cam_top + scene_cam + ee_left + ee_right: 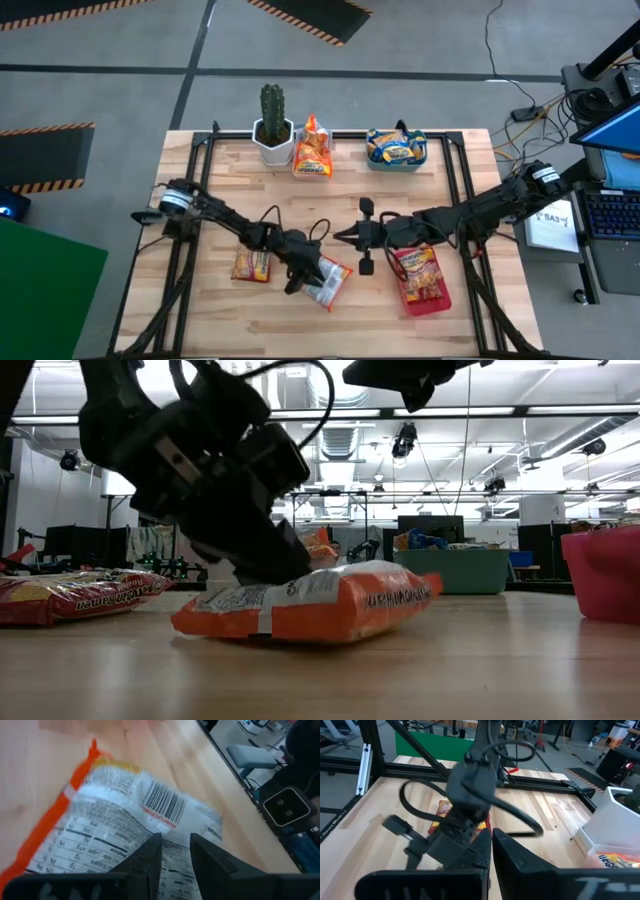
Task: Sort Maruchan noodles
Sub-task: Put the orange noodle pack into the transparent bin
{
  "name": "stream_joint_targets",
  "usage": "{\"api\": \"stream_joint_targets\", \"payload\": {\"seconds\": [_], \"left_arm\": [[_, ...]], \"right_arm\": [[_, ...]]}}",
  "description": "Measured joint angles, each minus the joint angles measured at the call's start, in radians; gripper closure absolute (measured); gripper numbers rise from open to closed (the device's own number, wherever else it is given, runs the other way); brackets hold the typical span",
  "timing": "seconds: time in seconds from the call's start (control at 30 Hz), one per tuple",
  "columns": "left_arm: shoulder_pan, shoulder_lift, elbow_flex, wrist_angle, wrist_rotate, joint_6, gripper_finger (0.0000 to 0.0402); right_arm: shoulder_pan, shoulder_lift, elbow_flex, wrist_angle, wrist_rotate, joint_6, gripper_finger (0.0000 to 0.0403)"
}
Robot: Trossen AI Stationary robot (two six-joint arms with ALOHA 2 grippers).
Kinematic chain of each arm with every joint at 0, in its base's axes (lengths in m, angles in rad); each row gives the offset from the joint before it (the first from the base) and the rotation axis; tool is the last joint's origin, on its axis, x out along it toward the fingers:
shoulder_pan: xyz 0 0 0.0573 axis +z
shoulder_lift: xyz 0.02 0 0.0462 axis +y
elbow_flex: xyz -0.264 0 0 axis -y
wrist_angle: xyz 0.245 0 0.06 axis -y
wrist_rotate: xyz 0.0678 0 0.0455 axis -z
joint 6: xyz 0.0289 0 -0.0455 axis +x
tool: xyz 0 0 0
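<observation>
An orange Maruchan noodle packet (333, 284) (320, 605) lies on the wood table near its middle, white printed back with barcode (115, 805) facing up. My left gripper (307, 279) (262, 565) (175, 839) comes down on its left end, fingers nearly together. A dark red and yellow packet (250, 265) (70, 595) lies flat to the left. My right gripper (340, 237) (491, 839) hovers just right of the middle, pointing left toward the left arm, shut and holding nothing. My left gripper has its two fingers a little apart at the wrapper's white back (173, 822) at the packet's left end. The fingers slant down from above and from the table's left. The packet's underside (300, 635) rests on the table.
A cactus in a white pot (272, 130) stands at the far edge with an orange packet (312, 150) upright beside it. The teal bin (372, 160) holds blue-and-yellow packets. The red tray (432, 303) (605, 570) at the right holds packets. Black frame rails run along both table sides.
</observation>
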Motion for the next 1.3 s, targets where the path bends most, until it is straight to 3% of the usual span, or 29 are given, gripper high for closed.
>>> {"api": "stream_joint_targets", "payload": {"seconds": [0.23, 0.47, 0.73, 0.97, 1.3], "left_arm": [[0.041, 0.001, -0.021, -0.002, -0.012, 0.023, 0.0316], [0.063, -0.089, -0.083, -0.074, -0.248, 0.084, 0.0316], [0.065, -0.287, -0.17, -0.116, -0.29, 0.106, 0.0316], [0.054, -0.401, -0.25, -0.125, -0.291, 0.097, 0.0316], [0.029, -0.385, -0.293, -0.123, -0.292, 0.022, 0.0316]], "right_arm": [[0.0, 0.0, -0.001, -0.001, -0.001, 0.026, 0.0394], [-0.021, 0.0, -0.006, -0.022, 0.001, 0.123, 0.0394], [-0.12, 0.0, -0.006, -0.184, -0.005, 0.476, 0.0386], [-0.18, 0.001, -0.028, -0.321, -0.054, 0.711, 0.0313], [-0.188, 0.001, -0.096, -0.316, -0.097, 0.867, 0.0173]]}}
